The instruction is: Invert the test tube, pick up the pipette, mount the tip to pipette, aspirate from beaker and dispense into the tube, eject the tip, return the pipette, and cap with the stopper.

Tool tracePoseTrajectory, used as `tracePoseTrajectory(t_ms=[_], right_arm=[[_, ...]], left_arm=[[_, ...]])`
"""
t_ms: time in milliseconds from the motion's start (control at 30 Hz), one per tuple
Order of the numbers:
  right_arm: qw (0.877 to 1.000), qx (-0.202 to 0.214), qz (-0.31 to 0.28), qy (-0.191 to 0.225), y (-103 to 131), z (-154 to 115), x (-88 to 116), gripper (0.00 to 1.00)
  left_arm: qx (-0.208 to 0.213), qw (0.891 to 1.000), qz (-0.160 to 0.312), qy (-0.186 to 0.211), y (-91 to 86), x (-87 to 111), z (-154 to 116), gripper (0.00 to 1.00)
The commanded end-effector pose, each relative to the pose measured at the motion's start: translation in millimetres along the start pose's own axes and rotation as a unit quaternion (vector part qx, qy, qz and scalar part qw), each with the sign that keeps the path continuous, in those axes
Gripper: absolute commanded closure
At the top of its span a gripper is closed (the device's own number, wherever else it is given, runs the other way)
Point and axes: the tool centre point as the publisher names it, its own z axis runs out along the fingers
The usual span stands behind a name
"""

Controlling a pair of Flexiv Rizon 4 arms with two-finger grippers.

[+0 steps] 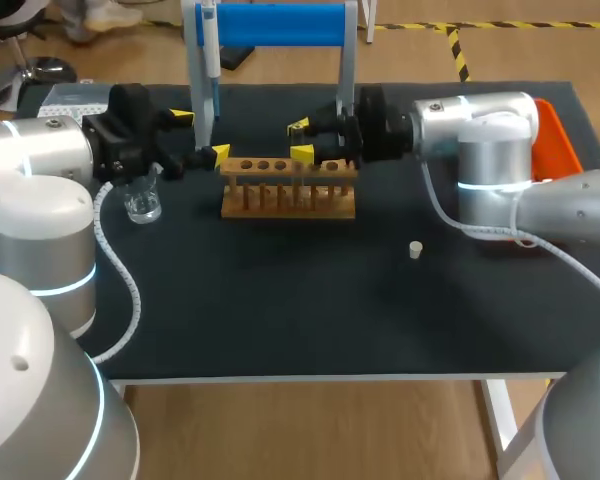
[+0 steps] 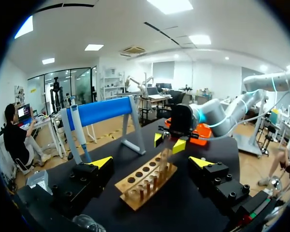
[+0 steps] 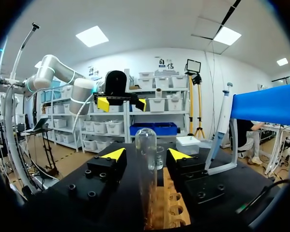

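1. The tube stands upright near the middle of the rack, with its rounded end up.
2. The right gripper is level with the tube. Its fingers are spread, one on each side, and a gap shows on both sides, so it grips nothing.
3. The right arm lies low and horizontal over the table, with its wrist pointing along the rack.
4. The left gripper faces it from the rack's left end, also wide open and empty. The left arm is horizontal too.
5. The pipette hangs on the blue stand behind the rack, near the left gripper.
6. The beaker sits beside the left wrist. The stopper lies alone on the table in front of the right arm.
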Motion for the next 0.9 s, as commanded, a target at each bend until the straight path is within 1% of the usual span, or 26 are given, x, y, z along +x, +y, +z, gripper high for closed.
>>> tracePoseTrajectory(t_ms=[33, 267, 333, 433, 467, 533, 600, 900], right_arm=[[1.0, -0.001, -0.001, 0.001, -0.8, 0.3, 0.0, 0.5], [1.0, -0.003, -0.002, 0.002, -0.2, 1.1, -1.0, 0.52], [1.0, -0.004, -0.002, 0.002, -0.2, 1.0, -1.2, 0.56], [1.0, -0.003, -0.003, 0.002, -0.1, 1.0, -1.4, 0.7], [1.0, -0.003, -0.003, 0.002, -0.1, 1.0, -1.5, 0.79], [1.0, -0.004, -0.003, 0.001, 0.0, 1.1, -1.7, 0.93], [1.0, -0.004, -0.004, 0.001, 0.3, 1.0, -1.9, 1.0], [1.0, -0.003, -0.007, 0.001, 2.4, 0.1, -2.3, 1.0]], left_arm=[[0.004, 1.0, 0.001, 0.0, 2.4, -0.1, -0.2, 0.0], [0.004, 1.0, 0.001, 0.0, 2.4, -0.1, -0.2, 0.0], [0.004, 1.0, 0.001, 0.0, 2.4, -0.1, -0.2, 0.0], [0.004, 1.0, 0.001, 0.0, 2.4, -0.1, -0.2, 0.0], [0.004, 1.0, 0.001, 0.0, 2.4, -0.1, -0.2, 0.0], [0.004, 1.0, 0.001, 0.0, 2.4, -0.1, -0.2, 0.0], [0.004, 1.0, 0.001, 0.0, 2.4, -0.1, -0.2, 0.0], [0.004, 1.0, 0.001, 0.0, 2.4, -0.1, -0.2, 0.0]])
